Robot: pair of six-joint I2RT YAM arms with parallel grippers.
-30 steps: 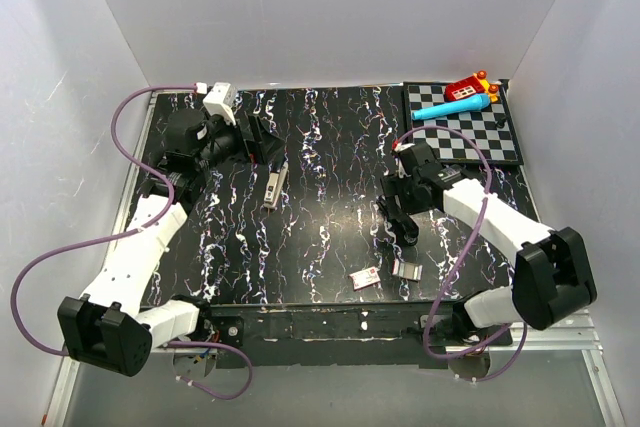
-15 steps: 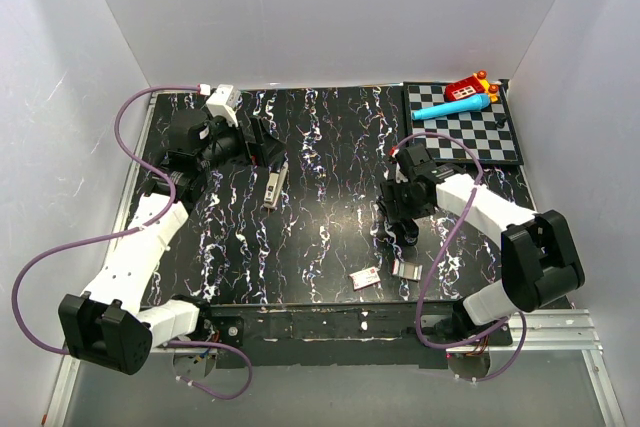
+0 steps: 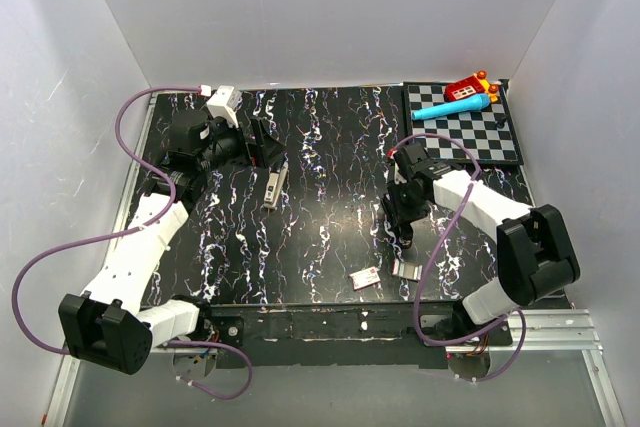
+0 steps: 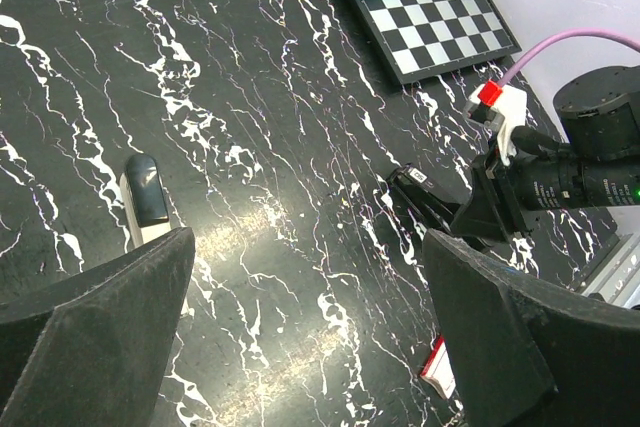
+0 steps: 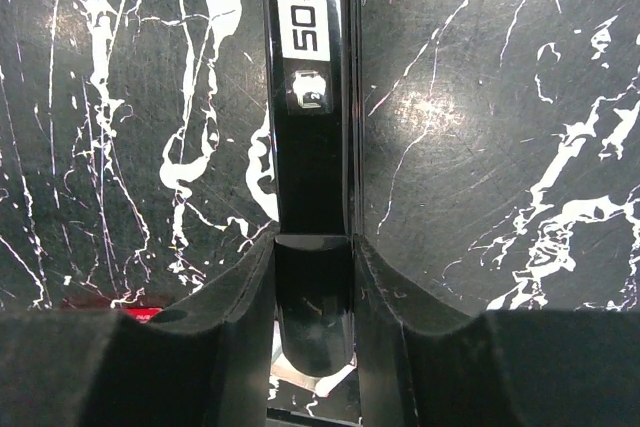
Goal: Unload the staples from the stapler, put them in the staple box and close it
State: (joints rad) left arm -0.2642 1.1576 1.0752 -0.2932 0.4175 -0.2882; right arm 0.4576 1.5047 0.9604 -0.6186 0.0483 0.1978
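Well apart from the small grey-silver metal stapler, the slim black "50"-labelled bar, pinched by the right gripper, should be squeezed squarely before being lifted.

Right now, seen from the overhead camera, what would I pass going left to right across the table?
Grey stapler with a dark end → small red-and-white box → right arm's jaws around a black bar → chessboard. I left out a silver piece, since it overlaps the bar.
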